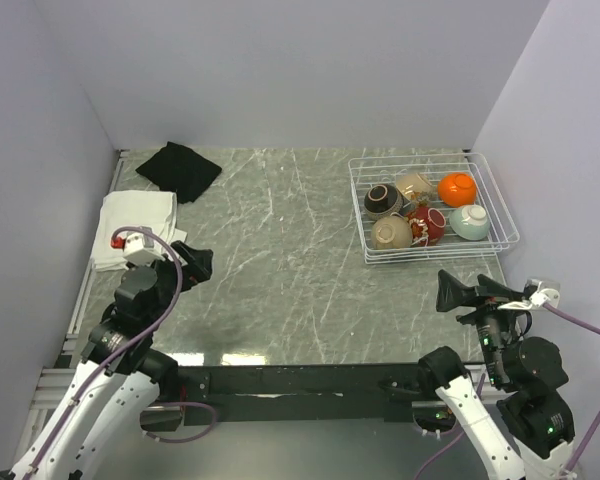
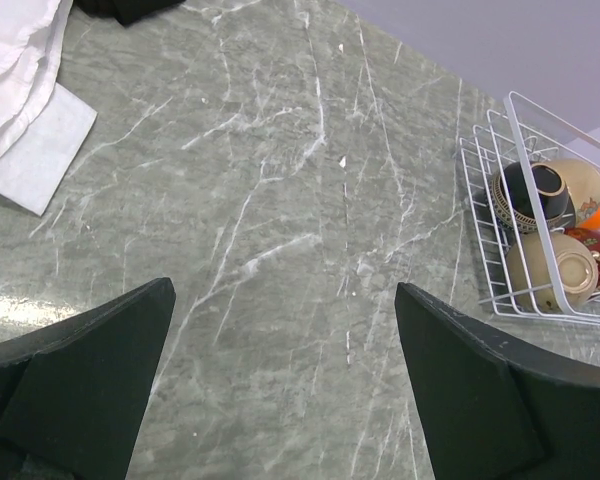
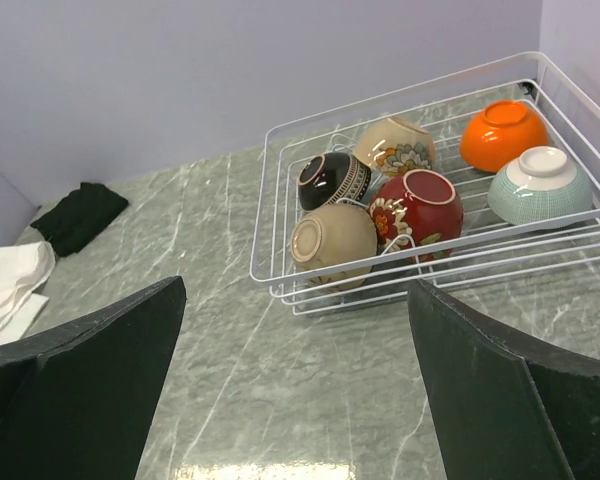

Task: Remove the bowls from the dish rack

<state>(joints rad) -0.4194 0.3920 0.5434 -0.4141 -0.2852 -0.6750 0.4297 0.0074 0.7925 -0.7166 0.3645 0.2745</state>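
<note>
The white wire dish rack [image 1: 357, 200] stands at the far right of the table and holds several bowls: dark striped [image 1: 383, 200], beige flowered [image 1: 413, 183], orange [image 1: 457, 188], red flowered [image 1: 426, 223], pale green [image 1: 469, 221] and tan [image 1: 391, 232]. The right wrist view shows the rack [image 3: 262, 200] ahead, with the tan bowl [image 3: 332, 242] nearest and the red bowl [image 3: 417, 208] to the right of it. My right gripper [image 1: 470, 288] [image 3: 295, 380] is open and empty, short of the rack's front. My left gripper [image 1: 192, 265] [image 2: 285, 380] is open and empty over bare table at the left. The rack [image 2: 480, 230] shows at the right edge of the left wrist view.
A folded white cloth [image 1: 135, 225] lies at the left edge beside my left arm. A black cloth [image 1: 180, 168] lies at the far left. Lilac walls enclose the table on three sides. The rack sits close to the right wall.
</note>
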